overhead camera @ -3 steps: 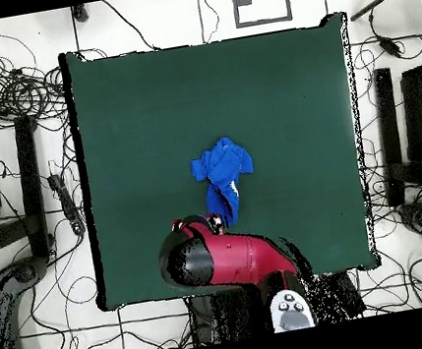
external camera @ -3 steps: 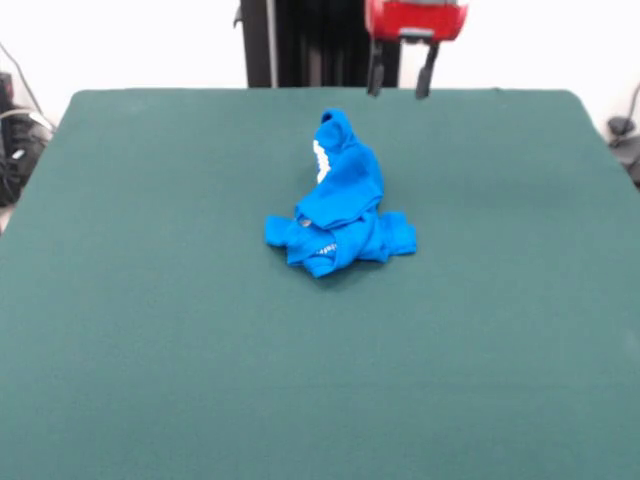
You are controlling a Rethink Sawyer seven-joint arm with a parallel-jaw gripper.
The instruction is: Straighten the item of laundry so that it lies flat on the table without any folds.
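Observation:
The item of laundry (external camera @ -3 steps: 340, 200) is a bright blue shirt crumpled into a heap near the middle of the green table (external camera @ -3 steps: 150, 300), with a bit of white print showing on its upper part. In the overhead view the item of laundry (overhead camera @ -3 steps: 222, 175) lies bunched up, with one narrow end reaching toward the arm. My gripper (external camera @ -3 steps: 400, 75) hangs open at the far edge, above and behind the heap, holding nothing. From above, the red arm (overhead camera @ -3 steps: 219, 256) hides the gripper.
The table (overhead camera @ -3 steps: 127, 127) spreads wide around the heap on every side. Cables and dark stands (overhead camera @ -3 steps: 30, 173) crowd the floor beyond its left and right edges.

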